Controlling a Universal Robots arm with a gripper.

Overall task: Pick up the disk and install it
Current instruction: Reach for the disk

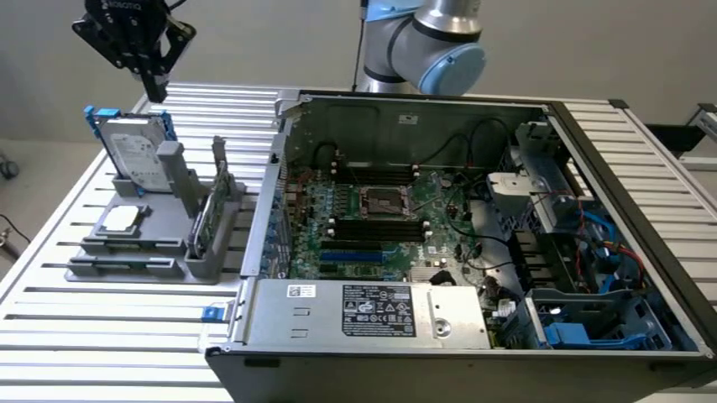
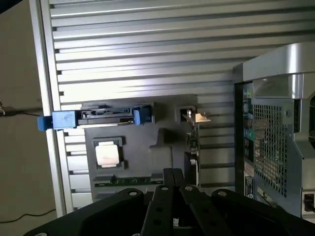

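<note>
Disk (image 1: 133, 149) stands on edge in the grey holder (image 1: 134, 267), label facing out and the blue carrier framing it. From the wrist its top edge (image 2: 106, 114) shows as a thin strip with a blue tab at each end. Same holder, other places: the small square chip (image 1: 121, 218) lies flat in a shallow recess in front of the disk. The green card (image 1: 208, 210) stands on edge in a slot on the side nearest the computer case (image 1: 471, 107). Holder sits on the slatted metal worktop (image 1: 101, 353), just beside the case. Case lies open on the exterior view's right. Inside it are the motherboard (image 1: 381, 218) across the floor, the labelled power supply (image 1: 370, 311) along the near wall, and a blue-lined bay (image 1: 573, 332) in the near corner. My hand (image 1: 153, 87) hangs above the disk, apart from it, fingers drawn together and holding nothing.
</note>
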